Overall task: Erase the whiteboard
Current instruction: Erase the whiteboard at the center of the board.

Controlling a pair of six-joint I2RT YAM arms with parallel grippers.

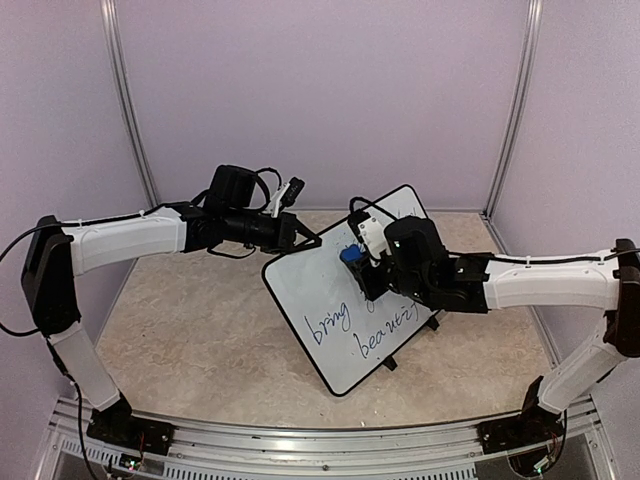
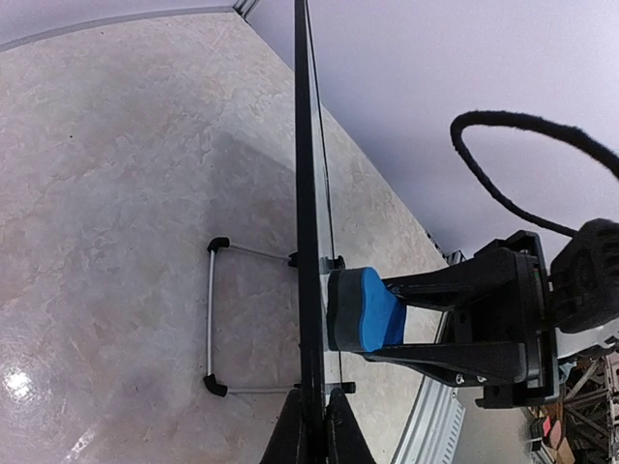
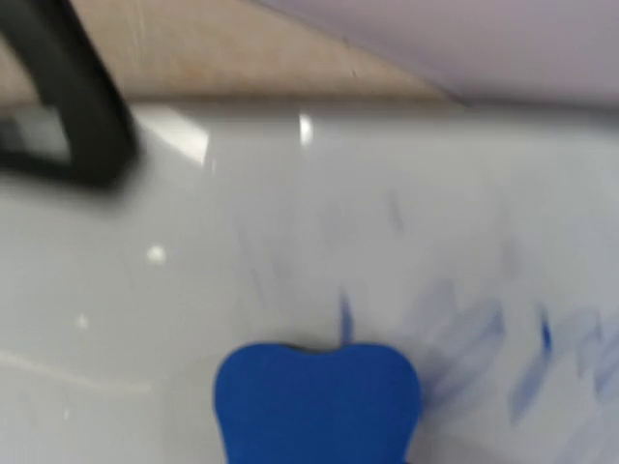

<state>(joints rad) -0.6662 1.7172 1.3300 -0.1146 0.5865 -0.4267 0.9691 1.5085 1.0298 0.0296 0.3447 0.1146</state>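
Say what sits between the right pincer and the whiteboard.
A blue eraser, held by the right pincer against the whiteboard; the left wrist view shows it.

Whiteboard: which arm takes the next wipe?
Right. The right hand grips the eraser, pressed on the board just above the writing. The left hand is shut on the board's edge, likely steadying it, with no eraser.

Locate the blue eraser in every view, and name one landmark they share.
Top external: eraser at centre, on the whiteboard.
Left wrist: eraser right of centre, against the edge-on whiteboard.
Right wrist: eraser at bottom centre, on the whiteboard.
Shared landmark: the whiteboard.
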